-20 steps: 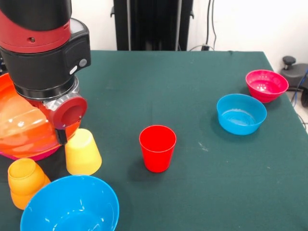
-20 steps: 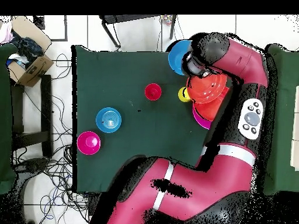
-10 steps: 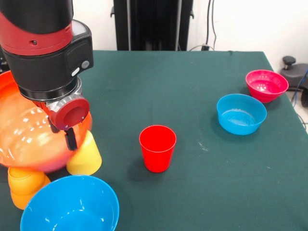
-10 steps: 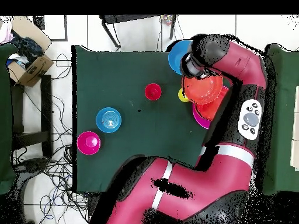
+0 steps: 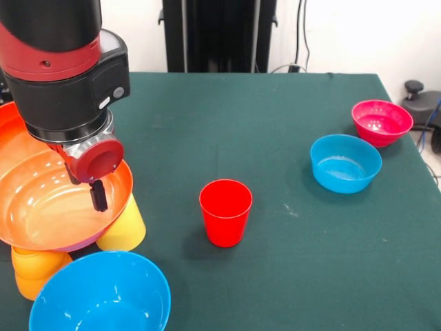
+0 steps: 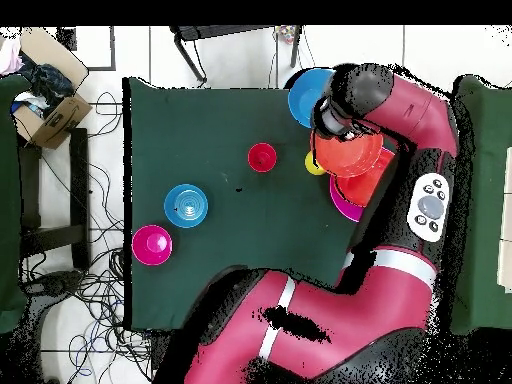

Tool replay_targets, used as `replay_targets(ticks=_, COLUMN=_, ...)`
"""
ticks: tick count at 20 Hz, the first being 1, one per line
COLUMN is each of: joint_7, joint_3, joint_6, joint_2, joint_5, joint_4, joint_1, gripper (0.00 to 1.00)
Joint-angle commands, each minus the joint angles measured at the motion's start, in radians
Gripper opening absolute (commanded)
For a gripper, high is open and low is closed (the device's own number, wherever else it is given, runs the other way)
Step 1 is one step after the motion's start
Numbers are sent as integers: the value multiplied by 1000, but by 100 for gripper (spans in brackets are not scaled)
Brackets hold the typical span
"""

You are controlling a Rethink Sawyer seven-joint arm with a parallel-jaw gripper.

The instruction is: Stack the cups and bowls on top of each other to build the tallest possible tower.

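Gripper (image 5: 96,196) open at rim of orange-red bowl (image 5: 48,203), now resting on yellow cup (image 5: 124,227) and orange cup (image 5: 34,265). Large blue bowl (image 5: 100,293) near front; red cup (image 5: 225,212) mid-surface; small blue bowl (image 5: 345,163) beside magenta bowl (image 5: 381,122).

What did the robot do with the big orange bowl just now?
The gripper opened and let the orange bowl settle onto the upturned yellow cup and orange cup, levelling it so its inside faces up. One finger shows at its rim. The red cup, the blue bowls and the magenta bowl stayed put.
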Motion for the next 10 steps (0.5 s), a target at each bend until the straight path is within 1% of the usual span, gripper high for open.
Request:
replay_targets(ticks=1, joint_7=152, joint_3=45, joint_6=55, joint_2=10, joint_5=9, joint_4=19, joint_1=13, gripper=100)
replay_targets(ticks=2, joint_7=159, joint_3=42, joint_6=60, joint_2=10, joint_5=12, joint_4=16, joint_1=14, gripper=100)
replay_targets(ticks=8, joint_7=162, joint_3=7, joint_6=191, joint_2=22, joint_5=14, joint_4=-106, joint_1=13, gripper=100)
replay_targets(ticks=10, joint_7=134, joint_3=-1, joint_6=232, joint_2=16, joint_5=8, joint_4=-143, joint_1=17, gripper=100)
